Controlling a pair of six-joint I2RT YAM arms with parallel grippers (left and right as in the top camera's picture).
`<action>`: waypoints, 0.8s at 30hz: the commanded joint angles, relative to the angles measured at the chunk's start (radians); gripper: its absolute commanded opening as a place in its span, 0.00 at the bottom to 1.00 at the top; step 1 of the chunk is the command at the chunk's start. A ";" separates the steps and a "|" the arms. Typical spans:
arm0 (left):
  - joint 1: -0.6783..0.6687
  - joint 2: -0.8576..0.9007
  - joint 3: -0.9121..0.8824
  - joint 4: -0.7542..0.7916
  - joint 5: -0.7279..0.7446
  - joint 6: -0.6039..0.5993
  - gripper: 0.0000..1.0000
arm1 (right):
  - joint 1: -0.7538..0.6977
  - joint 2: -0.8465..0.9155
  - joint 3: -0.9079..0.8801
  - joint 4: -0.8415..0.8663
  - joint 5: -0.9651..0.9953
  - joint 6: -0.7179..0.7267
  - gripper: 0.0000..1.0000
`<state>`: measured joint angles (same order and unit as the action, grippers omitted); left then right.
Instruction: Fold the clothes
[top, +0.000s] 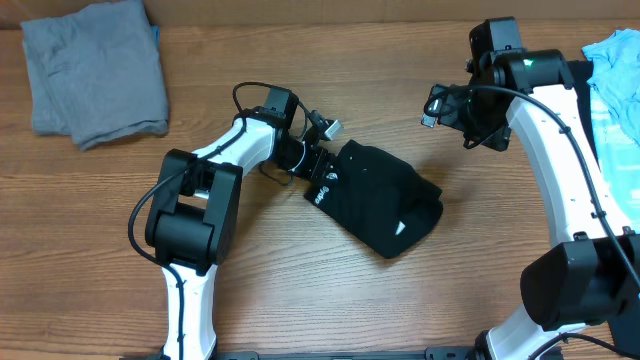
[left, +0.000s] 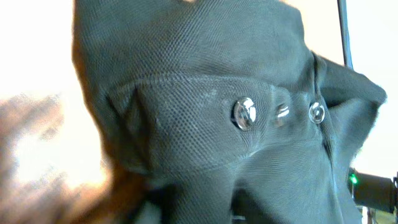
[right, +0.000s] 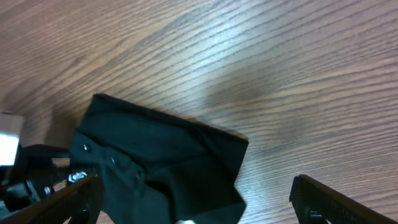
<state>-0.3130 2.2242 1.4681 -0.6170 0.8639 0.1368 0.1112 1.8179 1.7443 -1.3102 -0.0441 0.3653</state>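
A black shirt (top: 385, 200) lies folded into a compact bundle at the table's middle, with white lettering at its left end. My left gripper (top: 316, 168) is at that left end, closed on the fabric. In the left wrist view the black knit fabric (left: 205, 81) fills the frame, with shiny snap buttons (left: 244, 114) on its placket, and it hides the jaws. My right gripper (top: 445, 105) hangs open and empty above the table, up and right of the shirt. In the right wrist view its fingers (right: 199, 205) are wide apart above the shirt (right: 161, 155).
A folded grey garment (top: 95, 70) lies at the back left. A light blue cloth (top: 615, 70) lies at the right edge behind the right arm. Bare wood table (top: 300, 290) surrounds the shirt.
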 joint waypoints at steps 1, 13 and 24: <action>-0.002 0.011 0.001 0.039 -0.011 -0.048 0.04 | -0.002 0.002 -0.034 0.008 0.010 -0.002 1.00; 0.093 0.011 0.063 0.116 -0.401 -0.122 0.04 | -0.002 0.003 -0.056 -0.004 0.010 -0.002 1.00; 0.314 0.011 0.150 0.241 -0.602 0.080 0.04 | -0.002 0.003 -0.056 -0.063 0.010 -0.021 1.00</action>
<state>-0.0624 2.2250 1.5875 -0.3958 0.3973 0.1329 0.1112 1.8187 1.6939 -1.3594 -0.0444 0.3611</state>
